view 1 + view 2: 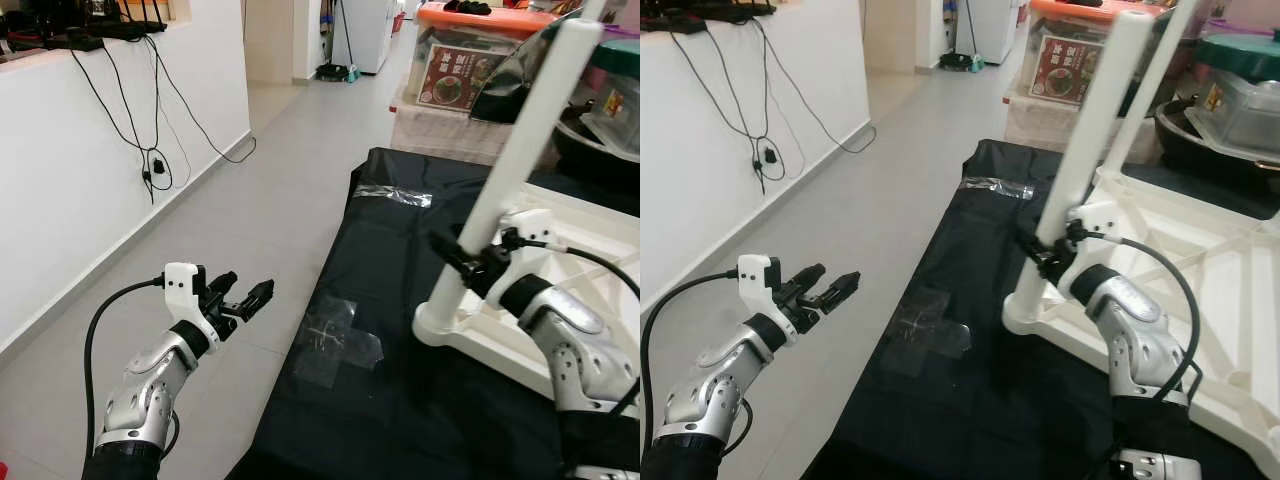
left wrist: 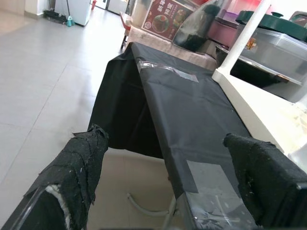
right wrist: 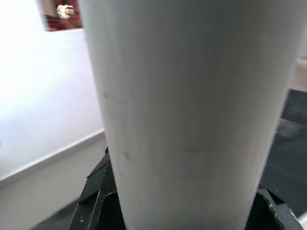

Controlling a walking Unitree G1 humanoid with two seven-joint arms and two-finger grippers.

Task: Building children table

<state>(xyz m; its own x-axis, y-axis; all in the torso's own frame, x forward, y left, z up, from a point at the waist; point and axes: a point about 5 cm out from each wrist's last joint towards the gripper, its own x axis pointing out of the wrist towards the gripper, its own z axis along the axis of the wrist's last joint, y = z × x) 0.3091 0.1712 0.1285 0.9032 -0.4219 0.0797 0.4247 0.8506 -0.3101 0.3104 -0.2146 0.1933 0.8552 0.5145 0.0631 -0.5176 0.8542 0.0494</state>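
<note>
White plastic makes up the children's table [image 1: 590, 260], which lies upside down at the right of the frame on a tabletop [image 1: 400, 400] covered in black cloth. One white leg [image 1: 520, 140] stands in the table's near corner socket and rises, leaning a little, toward the upper right corner of the head view. A second leg [image 1: 1150, 90] rises just behind it in the right eye view.

The right tool [image 1: 468, 262] sits at mid-right of the frame, low on the near leg, its black fingers [image 1: 450, 256] pressed against the leg from either side, pinching it. In the right wrist view the leg [image 3: 192, 110] is very close to the camera, with black finger parts at the lower corners.

The left tool [image 1: 245, 296] hovers at lower left of the frame, over the grey floor [image 1: 250, 200] beside the tabletop's edge, well apart from the children's table. Its two padded fingers [image 2: 81, 172] are spread with nothing between them.

Clear tape patches [image 1: 335, 340] lie on the black cloth near the frame's lower middle, and another strip [image 1: 395, 194] lies farther up. Black cables [image 1: 150, 150] hang down the white wall at upper left. Storage boxes [image 1: 470, 60] and a pot with a green lid [image 1: 1240, 70] stand beyond the tabletop at upper right.
</note>
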